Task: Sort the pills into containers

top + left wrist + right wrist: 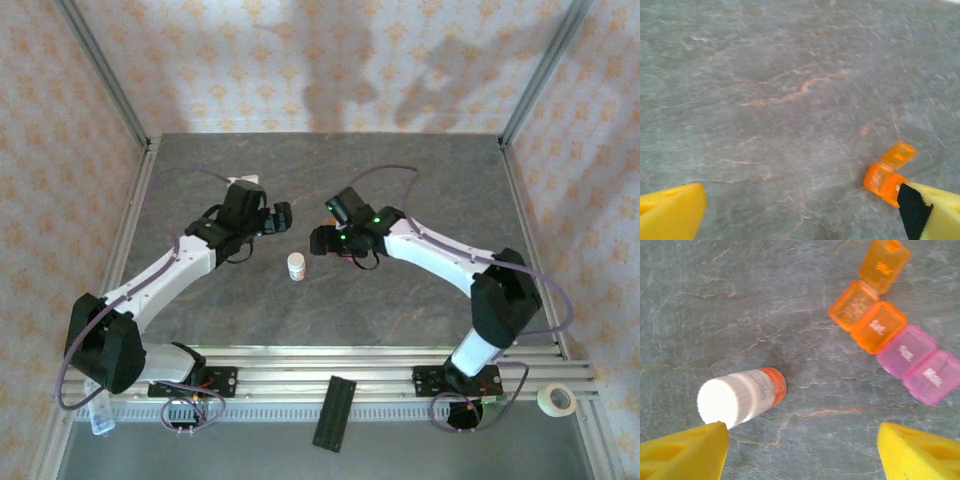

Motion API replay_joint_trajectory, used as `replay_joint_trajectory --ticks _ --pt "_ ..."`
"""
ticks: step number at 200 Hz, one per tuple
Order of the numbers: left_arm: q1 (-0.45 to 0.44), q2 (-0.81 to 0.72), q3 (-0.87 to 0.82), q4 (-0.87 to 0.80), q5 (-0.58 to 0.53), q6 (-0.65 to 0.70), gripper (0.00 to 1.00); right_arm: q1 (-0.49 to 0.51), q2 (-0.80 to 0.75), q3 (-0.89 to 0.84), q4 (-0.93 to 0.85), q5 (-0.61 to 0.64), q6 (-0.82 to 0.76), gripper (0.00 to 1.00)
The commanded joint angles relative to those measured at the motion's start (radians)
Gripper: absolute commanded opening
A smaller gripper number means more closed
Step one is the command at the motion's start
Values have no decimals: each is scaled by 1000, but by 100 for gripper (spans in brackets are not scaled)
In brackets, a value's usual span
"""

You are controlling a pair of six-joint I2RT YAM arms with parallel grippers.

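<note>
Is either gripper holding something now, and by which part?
Nothing is held. The left gripper is open near the orange compartment; the right gripper is open, with the white bottle free beside it.

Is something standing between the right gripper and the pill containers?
Nothing visible does. Bare table lies between the open right gripper and the containers; the white bottle stands to the side, close to one of its fingers.
</note>
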Motion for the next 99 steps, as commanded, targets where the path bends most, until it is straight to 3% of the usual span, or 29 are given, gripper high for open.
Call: replay_joint_trajectory --ticks 1,44,99 --pt "73 -31 -54 -4 28 17 100 47 60 98 -99 57 -60 78" --pt "195 -69 -160 58 85 -32 100 136 215 295 -223 136 -118 79" --pt "218 -78 -178 89 84 -64 100 174 375 434 -308 174 -135 79"
